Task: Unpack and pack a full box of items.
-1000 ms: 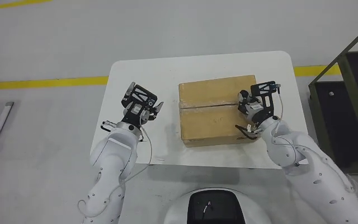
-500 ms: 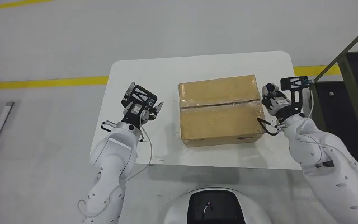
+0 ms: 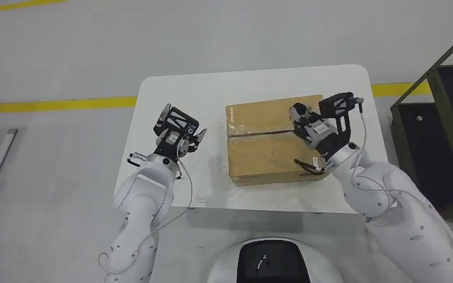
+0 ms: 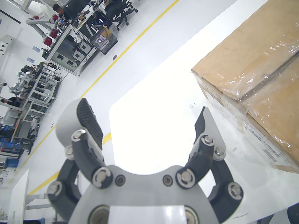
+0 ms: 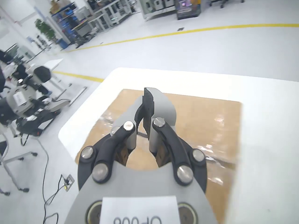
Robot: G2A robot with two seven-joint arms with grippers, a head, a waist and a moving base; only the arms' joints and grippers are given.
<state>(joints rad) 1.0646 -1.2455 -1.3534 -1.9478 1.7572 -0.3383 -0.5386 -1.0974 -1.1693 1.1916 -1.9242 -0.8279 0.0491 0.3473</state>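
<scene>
1. The box point(image 3: 272, 152) sits closed mid-tabletop point(image 3: 205, 92), slightly toward the right edge, with clear tape point(image 4: 264, 80) over its centre seam.
2. Your right gripper point(image 5: 146, 108) hangs clenched and empty above that seam. The left gripper point(image 4: 144, 120) hangs released over the tabletop's left part.
3. Expect stiff cardboard, probably heavy, and slick tape. Take the flap edges.

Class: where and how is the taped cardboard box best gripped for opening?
Probably the crinkled tape end over the seam, on the short face of the cardboard box nearest the open left gripper; come from that side, since the flaps lie flat.
</scene>
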